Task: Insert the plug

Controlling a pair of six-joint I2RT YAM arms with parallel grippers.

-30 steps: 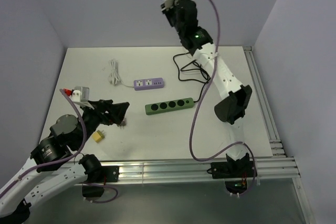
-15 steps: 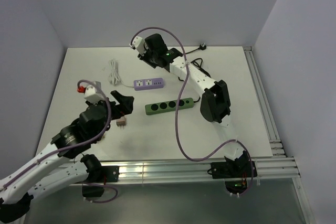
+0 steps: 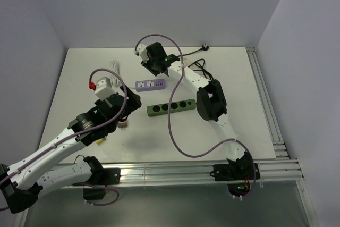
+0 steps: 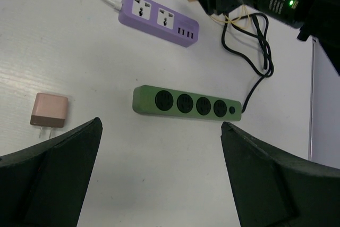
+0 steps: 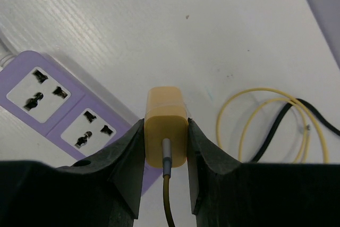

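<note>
Our right gripper (image 5: 166,141) is pinching the yellow plug (image 5: 166,111), one finger pressed against each flat side; a thin cord leaves the plug's near end and runs back toward the wrist camera. The plug hangs over the white table (image 3: 241,86), just beside the near end of the purple power strip (image 5: 52,107); we cannot tell from the wrist view whether it touches the tabletop or hovers above it, and its prongs are hidden from us. The purple strip shows two universal sockets facing up; a white cord (image 3: 114,73) leaves its far end and lies bunched at the back left of the table. To the right of the plug a loop of yellow wire (image 5: 249,104) lies on the table with a black cable (image 5: 284,123) crossing it.

Our left gripper (image 4: 161,129) is spread wide and holds nothing; it hovers above the table, looking down on the green power strip (image 4: 186,102), which lies flat with four round sockets up and a black lead running from its right end. A small pink adapter (image 4: 49,110) lies on the table to the left of the green strip, well apart from it and near our left finger (image 4: 58,168); the purple strip lies beyond the green one, apart from it.
</note>
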